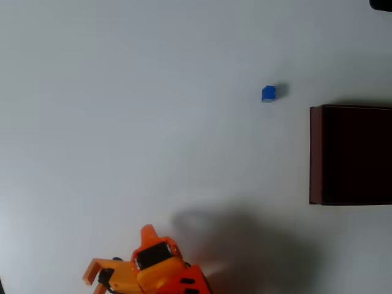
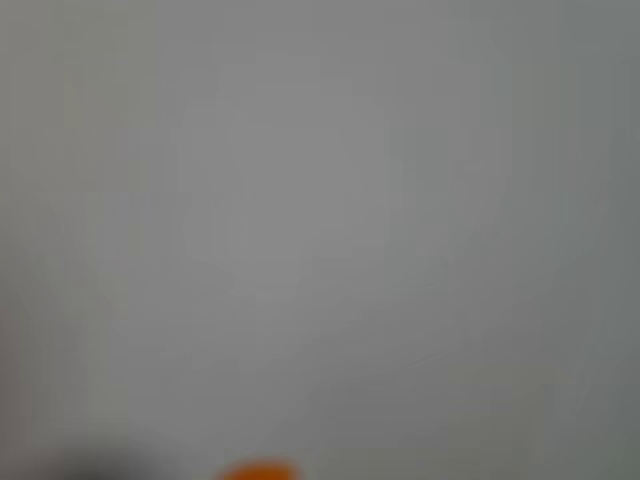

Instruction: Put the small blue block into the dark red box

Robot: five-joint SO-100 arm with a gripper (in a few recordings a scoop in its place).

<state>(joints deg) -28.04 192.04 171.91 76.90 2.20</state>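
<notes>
The small blue block lies alone on the white table, right of centre in the overhead view. The dark red box stands at the right edge, its dark interior open upward, a short way below and to the right of the block. My orange arm sits folded at the bottom left, with the gripper pointing up the picture, far from both block and box. How its jaws stand does not show. In the wrist view there is blurred grey table and a sliver of an orange finger at the bottom edge.
The white table stretches bare between the arm and the block. The arm's shadow falls on the table to the right of the arm. A dark object shows at the top right corner.
</notes>
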